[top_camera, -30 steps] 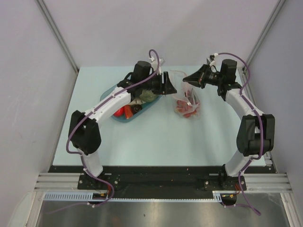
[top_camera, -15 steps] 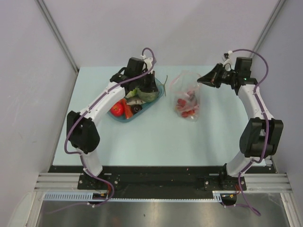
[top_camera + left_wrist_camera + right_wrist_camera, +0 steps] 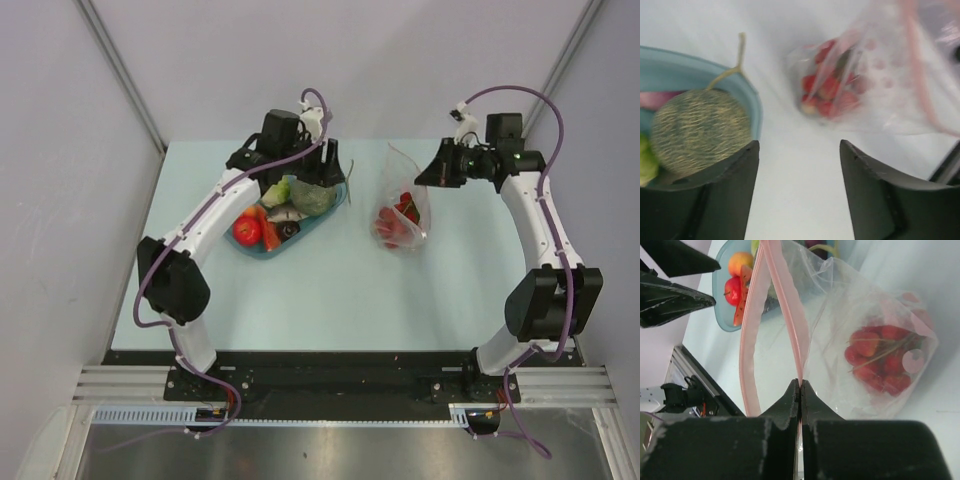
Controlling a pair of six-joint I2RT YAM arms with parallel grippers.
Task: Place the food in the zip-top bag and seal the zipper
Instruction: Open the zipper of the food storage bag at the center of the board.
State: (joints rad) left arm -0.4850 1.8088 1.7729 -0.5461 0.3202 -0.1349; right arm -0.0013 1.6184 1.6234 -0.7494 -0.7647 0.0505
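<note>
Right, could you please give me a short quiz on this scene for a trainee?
1. True or false: the right gripper is shut on the bag's zipper.
2. What already lies in the bag? A apple, B red pieces, C fish.
3. What does the left gripper hold?
Key: 1 true; 2 B; 3 nothing, its jaws stand open.

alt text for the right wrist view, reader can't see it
The right fingers pinch the pink zipper of a clear bag, its mouth open, red pieces at its bottom. Behind, a blue tray holds an apple and an orange.
</note>
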